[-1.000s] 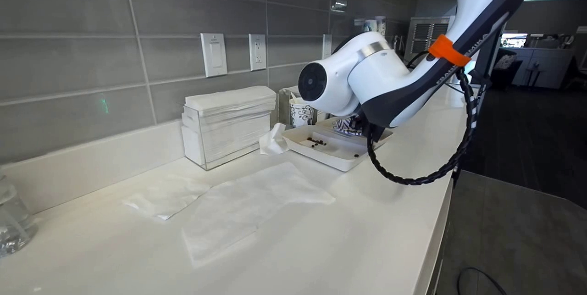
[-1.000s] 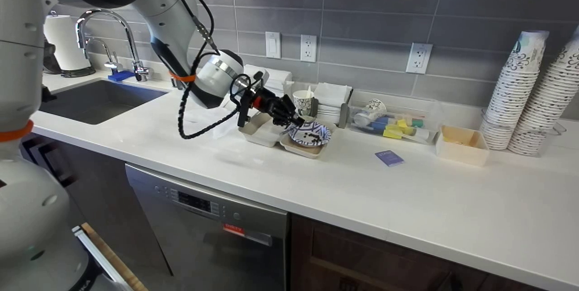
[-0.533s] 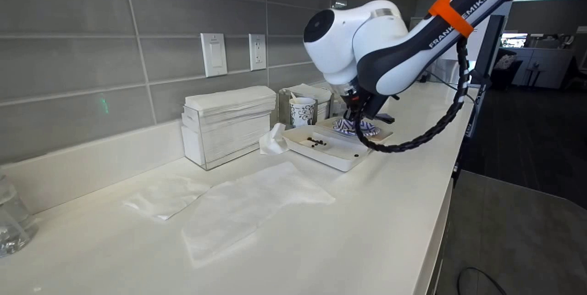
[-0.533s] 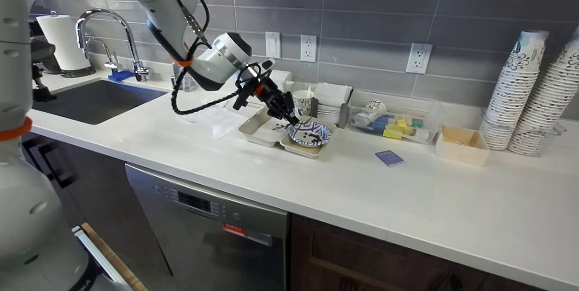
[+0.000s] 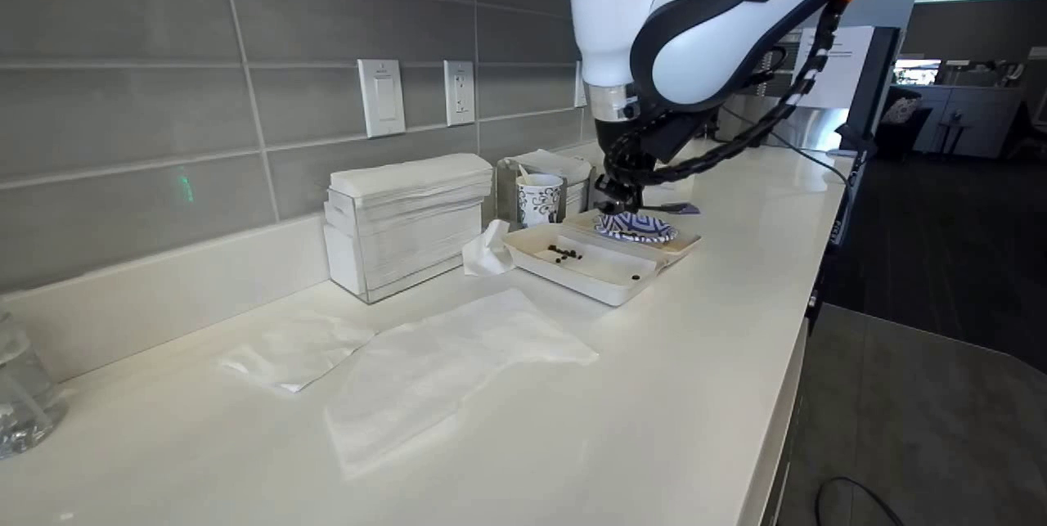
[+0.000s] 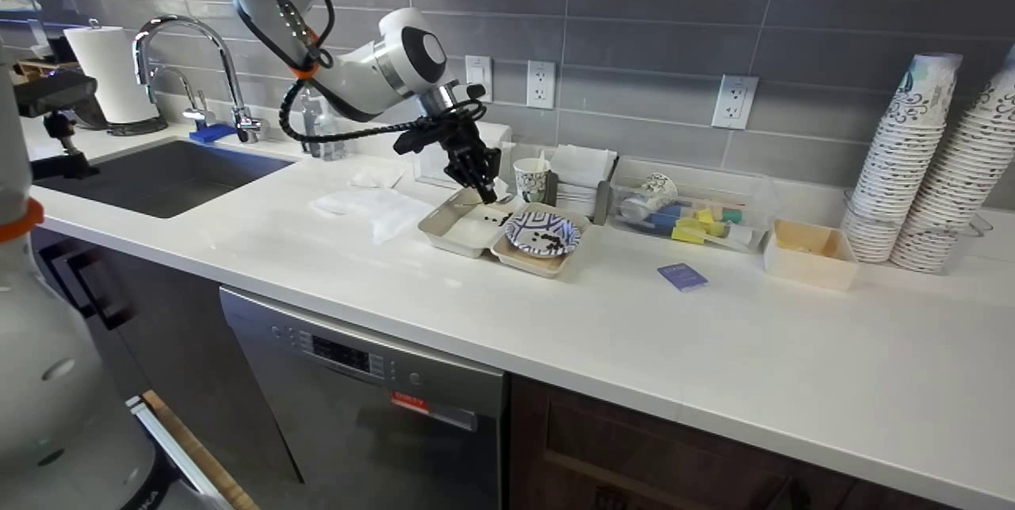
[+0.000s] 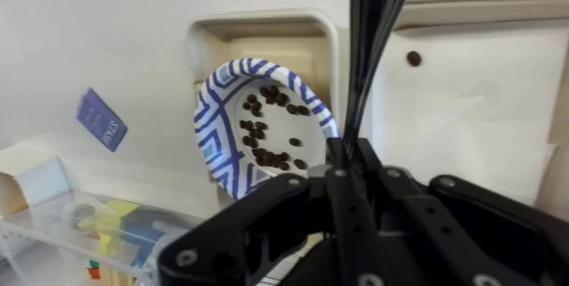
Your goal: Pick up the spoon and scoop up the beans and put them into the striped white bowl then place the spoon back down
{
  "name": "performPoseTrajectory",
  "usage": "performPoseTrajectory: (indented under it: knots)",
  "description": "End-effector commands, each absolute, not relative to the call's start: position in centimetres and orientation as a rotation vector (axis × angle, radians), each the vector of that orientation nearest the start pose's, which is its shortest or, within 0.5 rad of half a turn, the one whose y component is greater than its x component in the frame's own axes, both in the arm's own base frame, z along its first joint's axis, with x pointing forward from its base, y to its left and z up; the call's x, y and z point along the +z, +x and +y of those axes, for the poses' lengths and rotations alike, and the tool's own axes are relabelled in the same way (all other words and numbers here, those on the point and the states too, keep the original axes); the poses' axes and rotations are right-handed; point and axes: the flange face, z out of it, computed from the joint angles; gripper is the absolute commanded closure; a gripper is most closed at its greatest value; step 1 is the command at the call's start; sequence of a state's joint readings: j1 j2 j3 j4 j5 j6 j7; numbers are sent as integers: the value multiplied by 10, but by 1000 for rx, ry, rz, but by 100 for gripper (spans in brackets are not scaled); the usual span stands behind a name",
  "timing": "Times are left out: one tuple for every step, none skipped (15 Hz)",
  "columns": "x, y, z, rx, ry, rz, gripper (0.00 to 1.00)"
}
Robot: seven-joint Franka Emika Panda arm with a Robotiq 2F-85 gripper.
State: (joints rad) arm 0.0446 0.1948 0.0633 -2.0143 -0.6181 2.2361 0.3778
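An open box (image 5: 615, 294) lies below the gripper (image 7: 350, 146). In an exterior view the striped white bowl (image 5: 635, 228) on one half hides its floor; the wrist view shows the spoon (image 7: 373, 23) clamped in the gripper, beans (image 7: 269, 157) on that floor.

In an exterior view the white countertop (image 6: 634, 343) bears an open takeout clamshell (image 6: 449, 244). Around it lie or stand loose paper towels (image 6: 379, 212) at nine o'clock, a patterned paper cup (image 6: 530, 181) at one, a napkin holder (image 6: 602, 204) at two, a clear plastic bin (image 6: 741, 194) at three, a purple Stash packet (image 6: 682, 277) between three and four.
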Motion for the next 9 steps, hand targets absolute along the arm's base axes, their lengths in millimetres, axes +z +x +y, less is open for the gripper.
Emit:
performPoseTrajectory:
  knots:
    - [372,576,54,-238,-3404,-351,98]
    - [374,573,58,-231,-3354,-394,98]
    - [376,570,63,-229,-3303,-437,98]
    - [376,567,71,-223,-3254,-481,98]
    - [377,566,79,-225,-3203,-523,98]
    - [378,564,87,-224,-3153,-566,98]
    - [379,561,98,-222,-3100,-611,98]
    - [380,558,108,-217,-3049,-662,98]
    - [381,554,120,-213,-2999,-714,98]
